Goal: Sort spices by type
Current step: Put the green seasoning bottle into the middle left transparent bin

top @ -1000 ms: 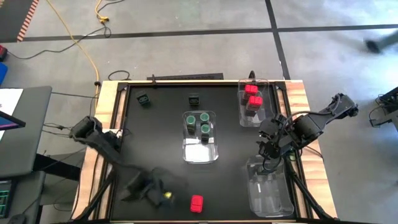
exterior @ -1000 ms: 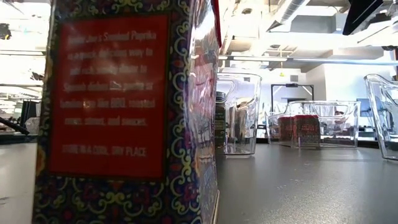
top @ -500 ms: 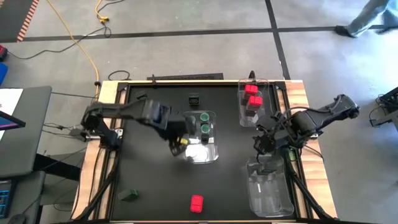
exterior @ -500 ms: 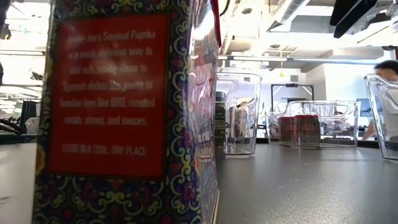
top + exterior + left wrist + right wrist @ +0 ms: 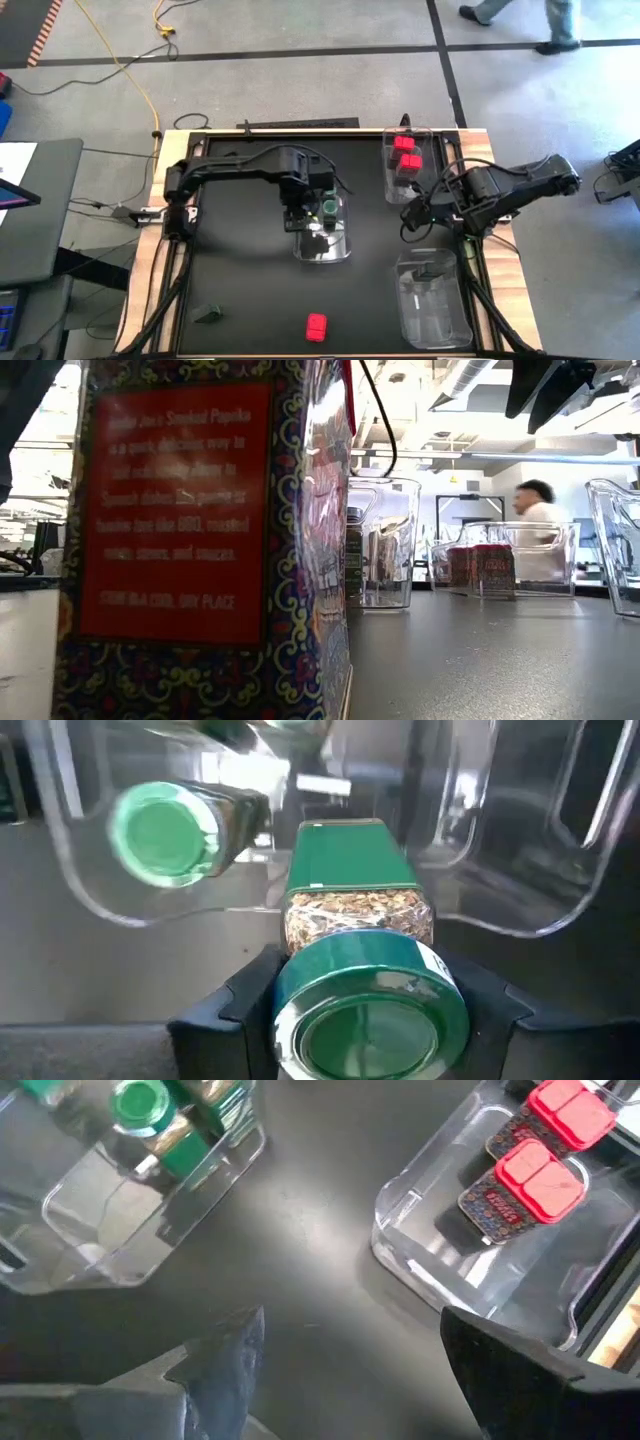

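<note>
1. Black table [image 5: 240, 250] on a concrete floor, with three clear bins on it and a person walking past way behind.
2. Left end effector [image 5: 303, 210] sits over the middle bin [image 5: 322, 245], clamped on a green-topped jar [image 5: 368, 1010] by its body just under the cap. Another green-topped one [image 5: 165, 832] stands upright in that bin.
3. Right end effector [image 5: 345, 1355] hangs wide apart with nothing in it, between the bins, near the bin with red boxes [image 5: 404, 152].
4. Handling guess: the jar looks rigid, light and slick-sided, so gripping the body rather than the round cap seems smart. The loose red box [image 5: 316, 326] at the front edge is blocky, with flat sides that should be easy to pinch.
5. Hard to see: the arm covers most of the middle bin from above, so I can't count jars. That dark thing [image 5: 208, 315] at the front left corner is too small to identify. Low view is mostly blocked by the paprika box.
</note>
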Tool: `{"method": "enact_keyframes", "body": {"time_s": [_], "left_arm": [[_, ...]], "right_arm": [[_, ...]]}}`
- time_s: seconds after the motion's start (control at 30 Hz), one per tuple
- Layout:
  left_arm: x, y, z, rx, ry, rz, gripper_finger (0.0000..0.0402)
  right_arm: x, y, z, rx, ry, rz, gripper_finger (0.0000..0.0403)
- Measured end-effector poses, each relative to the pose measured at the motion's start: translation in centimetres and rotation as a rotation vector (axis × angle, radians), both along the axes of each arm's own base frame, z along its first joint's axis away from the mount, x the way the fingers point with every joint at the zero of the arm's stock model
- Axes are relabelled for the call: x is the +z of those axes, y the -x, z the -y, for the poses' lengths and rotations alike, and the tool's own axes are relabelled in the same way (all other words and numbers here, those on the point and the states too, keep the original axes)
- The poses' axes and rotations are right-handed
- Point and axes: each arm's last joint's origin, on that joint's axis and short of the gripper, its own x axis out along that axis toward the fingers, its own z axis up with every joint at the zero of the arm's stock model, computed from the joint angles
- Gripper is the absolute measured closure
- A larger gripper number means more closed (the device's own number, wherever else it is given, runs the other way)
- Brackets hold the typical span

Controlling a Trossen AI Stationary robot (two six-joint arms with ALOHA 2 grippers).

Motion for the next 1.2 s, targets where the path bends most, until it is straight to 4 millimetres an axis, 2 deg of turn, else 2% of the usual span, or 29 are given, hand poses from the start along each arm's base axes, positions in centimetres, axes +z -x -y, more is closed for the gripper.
{"method": "enact_keyframes", "body": {"time_s": [0.37,0.6,0.93,1.2], "left_arm": [[-4.7,-2.6,-0.2,-0.078,-0.006,-0.111,0.0213],[-6.5,-3.5,-0.2,-0.073,-0.024,-0.151,0.0213],[-6.7,-4.1,-0.3,-0.050,-0.028,-0.103,0.0213],[-7.7,-4.6,-0.6,-0.023,-0.028,-0.134,0.0213]], "right_arm": [[0.0,-0.2,1.0,-0.048,0.003,-0.005,0.0073],[0.0,-0.2,1.1,-0.032,0.011,-0.015,0.0073],[0.0,-0.1,1.1,-0.014,0.020,-0.030,0.0073],[0.0,-0.1,1.2,-0.011,0.022,-0.033,0.0073]]}}
